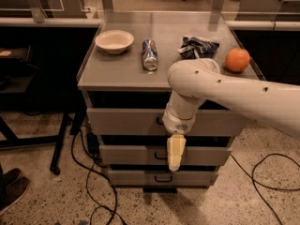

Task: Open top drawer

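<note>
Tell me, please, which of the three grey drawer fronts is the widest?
The top drawer, directly under the tabletop; the two below it are narrower and shorter. The pincer hangs in front of the middle drawer.

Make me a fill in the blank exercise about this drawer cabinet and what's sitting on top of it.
The grey metal cabinet has ____ drawer fronts; the wide grey top drawer is the tallest.
The robot's pale pincer hangs in front of the ____ drawer front.
The silver drink can lies on its ____, beside the white round bowl.
Missing words: three; middle; side.
</note>
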{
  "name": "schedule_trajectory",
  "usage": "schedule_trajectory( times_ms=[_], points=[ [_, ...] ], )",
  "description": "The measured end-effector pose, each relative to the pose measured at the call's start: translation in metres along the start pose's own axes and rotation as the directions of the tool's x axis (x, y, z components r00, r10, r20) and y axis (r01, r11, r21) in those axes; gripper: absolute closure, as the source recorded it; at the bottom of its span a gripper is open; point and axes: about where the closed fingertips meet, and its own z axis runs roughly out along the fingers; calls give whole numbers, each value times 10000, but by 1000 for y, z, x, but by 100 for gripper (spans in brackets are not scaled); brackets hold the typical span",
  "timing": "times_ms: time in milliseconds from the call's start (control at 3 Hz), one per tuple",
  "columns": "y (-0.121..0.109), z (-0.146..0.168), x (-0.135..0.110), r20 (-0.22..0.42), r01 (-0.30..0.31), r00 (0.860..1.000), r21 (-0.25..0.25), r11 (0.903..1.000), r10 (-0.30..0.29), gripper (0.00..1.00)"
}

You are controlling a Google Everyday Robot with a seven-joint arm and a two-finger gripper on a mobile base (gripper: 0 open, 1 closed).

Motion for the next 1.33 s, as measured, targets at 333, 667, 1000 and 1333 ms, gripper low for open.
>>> schedule_trajectory(
  times_ms=[333,667,1000,1333],
  points=[
    [-5,14,12,-98,-261,9996,-148,9995,260,0],
    [-13,20,24,-219,-478,9986,-161,9987,474,0],
    [-18,22,32,-293,-584,9979,-165,9982,579,0],
    [-4,34,33,-243,-628,9978,-658,9959,613,0]
  ],
)
